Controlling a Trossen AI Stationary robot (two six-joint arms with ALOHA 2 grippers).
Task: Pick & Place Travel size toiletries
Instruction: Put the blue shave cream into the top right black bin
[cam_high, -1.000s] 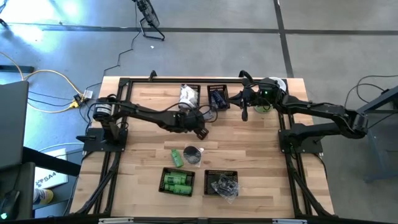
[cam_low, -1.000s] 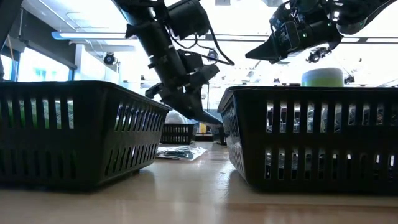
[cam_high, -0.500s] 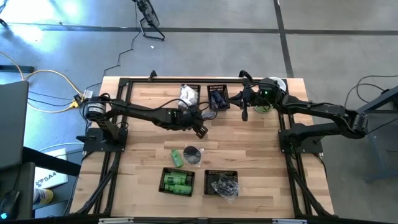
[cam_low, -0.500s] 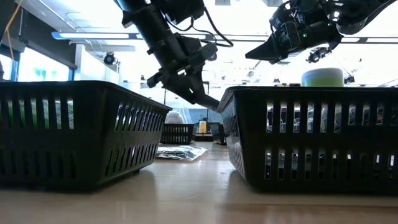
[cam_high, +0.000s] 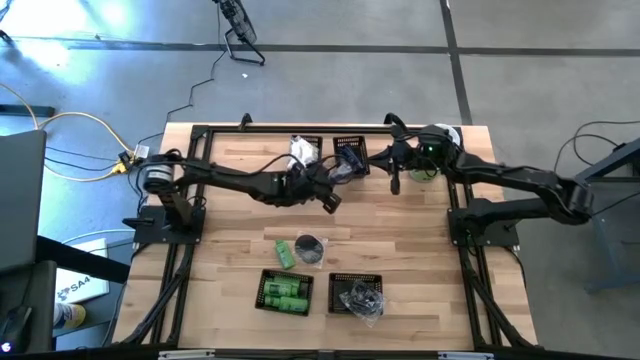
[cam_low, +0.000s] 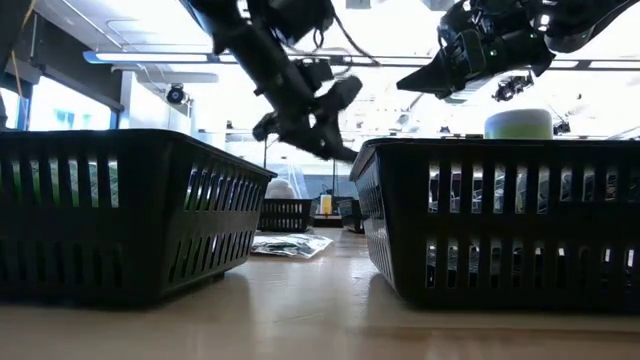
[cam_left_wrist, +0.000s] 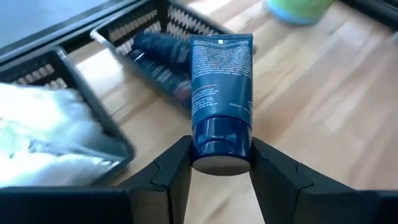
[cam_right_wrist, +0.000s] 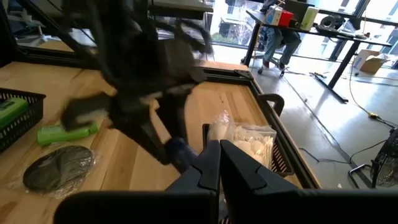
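**A:** What is the left gripper (cam_left_wrist: 219, 167) carrying?

**B:** A dark blue tube (cam_left_wrist: 219, 99), cap end between the jaws, which are clamped on it. In the overhead picture the left gripper (cam_high: 330, 196) hangs above the wooden surface (cam_high: 400, 240), just beside the far basket of dark pieces (cam_high: 350, 155).

**A:** And the neighbouring basket?

**B:** The far-left basket (cam_high: 305, 152) holds white crinkly packets (cam_high: 302, 152); the wrist camera shows them as a pale heap (cam_left_wrist: 43, 134).

**A:** Where is the right arm?

**B:** At the far right of the surface, its right gripper (cam_high: 393, 183) raised, jaws pressed together on nothing, near the pale-green cylinder (cam_high: 440, 140).

**A:** What lies on the bare wood?

**B:** A green tube (cam_high: 284, 252) with a grey disc (cam_high: 310, 249) just beside it, between the far and near baskets.

**A:** And nearest the camera?

**B:** One near basket (cam_high: 284, 292) filled with green bottles (cam_high: 285, 293); its neighbour (cam_high: 357, 296) holds clear-wrapped dark bits (cam_high: 360, 297).
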